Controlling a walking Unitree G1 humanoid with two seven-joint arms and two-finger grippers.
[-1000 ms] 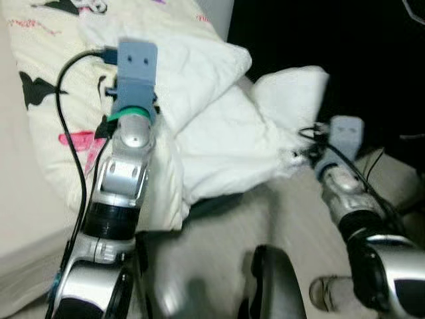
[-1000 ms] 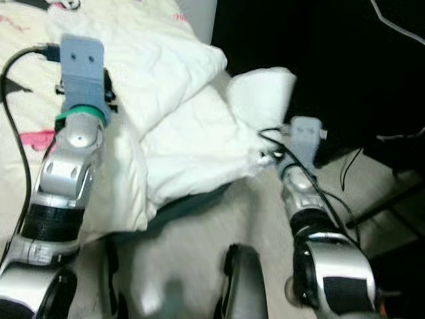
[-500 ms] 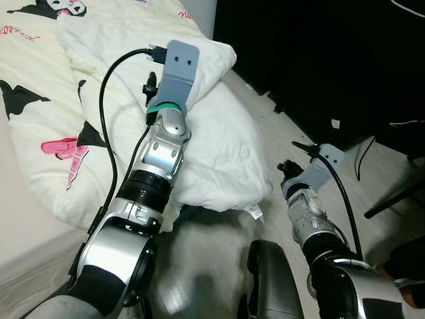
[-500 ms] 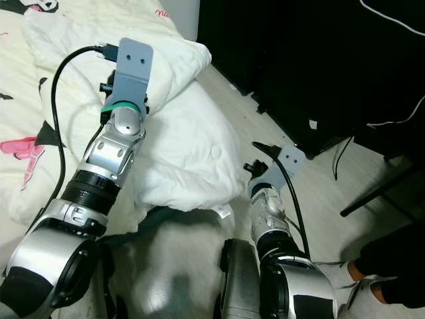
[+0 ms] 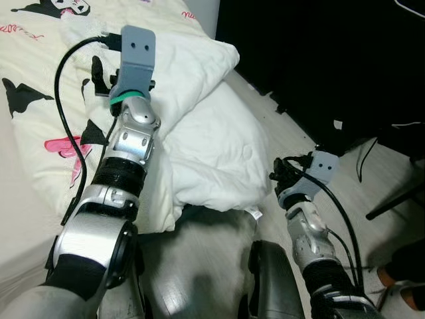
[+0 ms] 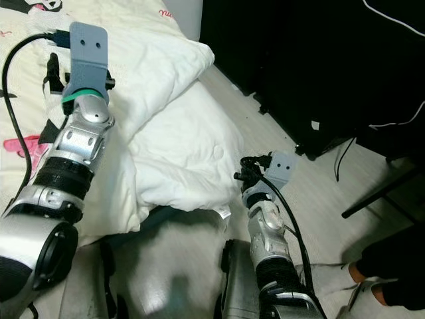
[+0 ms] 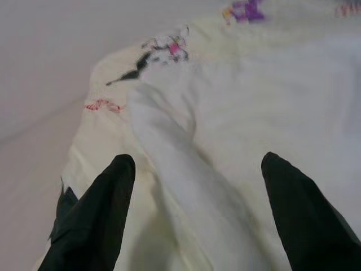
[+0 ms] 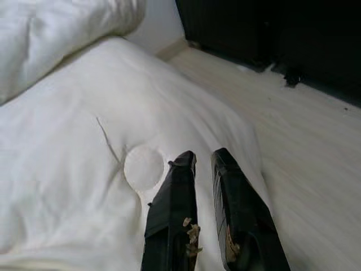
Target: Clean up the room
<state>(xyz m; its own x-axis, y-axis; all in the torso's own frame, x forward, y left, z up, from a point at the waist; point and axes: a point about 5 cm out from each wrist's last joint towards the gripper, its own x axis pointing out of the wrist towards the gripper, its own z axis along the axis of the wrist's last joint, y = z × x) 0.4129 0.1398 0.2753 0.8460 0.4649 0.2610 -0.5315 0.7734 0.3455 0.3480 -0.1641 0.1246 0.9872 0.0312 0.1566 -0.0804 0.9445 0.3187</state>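
A white quilt (image 5: 219, 146) lies bunched on the bed and spills over its edge down to the floor. My left gripper (image 7: 196, 164) is raised over the bed, open wide above a fold of the quilt (image 7: 169, 169), with nothing between its fingers. My right gripper (image 8: 204, 155) is low beside the hanging part of the quilt and points at a round stitched dimple (image 8: 144, 165). Its fingers (image 8: 175, 197) are slightly apart with nothing held. In the left eye view the right gripper (image 5: 279, 174) sits just right of the quilt's edge.
The bed has a cream sheet (image 5: 40, 113) printed with black and pink cartoon figures. Dark furniture (image 5: 332, 60) stands to the right across a strip of pale wood floor (image 5: 292, 126). A person's foot (image 6: 372, 289) and cables (image 5: 378, 146) are at the lower right.
The quilt corner that my right gripper held up a second ago has dropped and now hangs from the bed. The left arm has swung left over the sheet. The right gripper has drawn closer to the quilt.
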